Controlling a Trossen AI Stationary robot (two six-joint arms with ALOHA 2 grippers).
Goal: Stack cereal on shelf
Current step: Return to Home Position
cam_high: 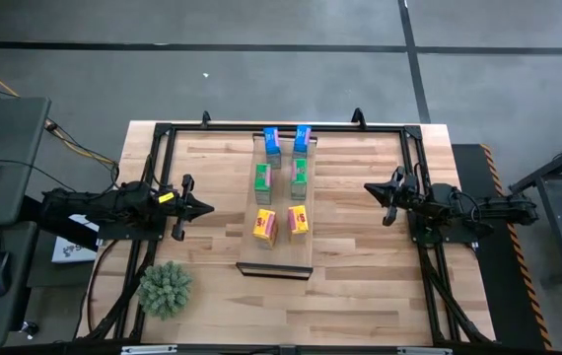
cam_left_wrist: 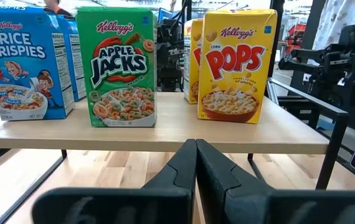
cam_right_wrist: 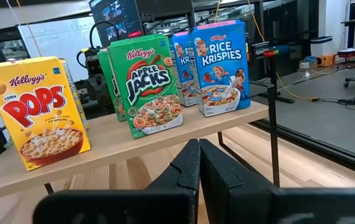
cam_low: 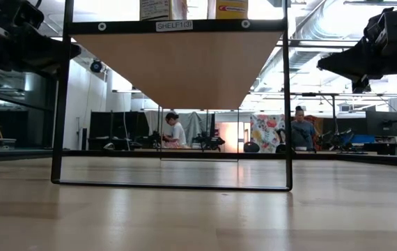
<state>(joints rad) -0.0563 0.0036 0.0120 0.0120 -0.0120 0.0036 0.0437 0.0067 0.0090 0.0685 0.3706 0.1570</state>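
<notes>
The shelf [cam_high: 281, 251] is a pale board on a black metal frame at the table's middle. Six small cereal boxes stand upright on it in two rows: two blue [cam_high: 272, 144], two green [cam_high: 262, 179] and two yellow [cam_high: 265, 226]. In the left wrist view I see the blue Rice Krispies [cam_left_wrist: 18, 62], green Apple Jacks [cam_left_wrist: 123, 65] and yellow Corn Pops [cam_left_wrist: 236, 65]. My left gripper [cam_high: 207, 207] is shut, left of the shelf and clear of it. My right gripper [cam_high: 368, 187] is shut, right of the shelf, facing the boxes [cam_right_wrist: 152, 84].
A spiky green plant [cam_high: 166, 288] sits at the table's near left corner. The shelf frame's black legs [cam_low: 59, 104] stand on the tabletop, with open room under the board. Bare tabletop lies on both sides of the shelf. People stand in the room beyond the table.
</notes>
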